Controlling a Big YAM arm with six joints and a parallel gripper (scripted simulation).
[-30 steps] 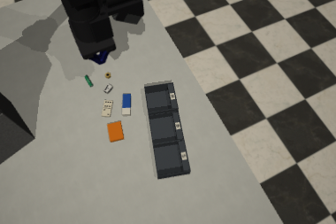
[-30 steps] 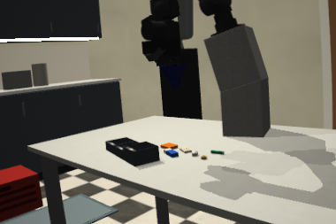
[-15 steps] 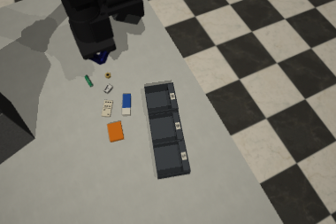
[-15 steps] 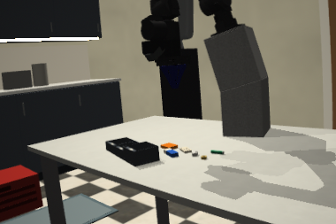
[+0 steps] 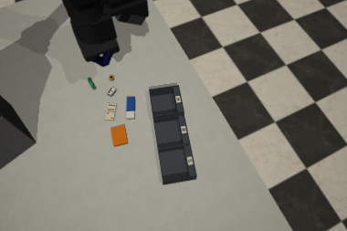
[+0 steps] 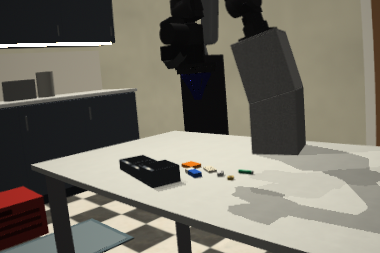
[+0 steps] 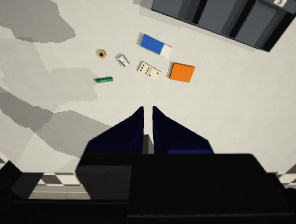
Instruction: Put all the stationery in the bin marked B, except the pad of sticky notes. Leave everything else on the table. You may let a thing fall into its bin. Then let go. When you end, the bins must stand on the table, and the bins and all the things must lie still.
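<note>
My gripper point(image 5: 104, 62) point(image 6: 196, 99) point(image 7: 148, 111) is shut but for a narrow gap, with nothing in it, high above the table. A blue-and-white eraser point(image 5: 131, 106) point(image 6: 194, 172) point(image 7: 152, 44) lies beside the row of three dark bins point(image 5: 169, 116) point(image 6: 166, 175) point(image 7: 240, 38). Their labels are too small to read. An orange sticky-note pad point(image 5: 119, 135) point(image 6: 191, 164) point(image 7: 182, 72) and a cream domino point(image 5: 110, 111) point(image 6: 210, 169) point(image 7: 149, 70) lie near it. A small silver sharpener point(image 5: 111, 91) point(image 7: 122, 60) lies by the domino. A small green stick point(image 5: 91, 83) point(image 6: 246, 171) point(image 7: 104, 79) lies farther from the bins.
A small brass-coloured nut point(image 5: 111, 78) point(image 6: 230, 177) point(image 7: 101, 53) lies near the sharpener. A tall grey block-shaped base point(image 6: 276, 117) stands on the table. The bins stand near one table edge in the top view.
</note>
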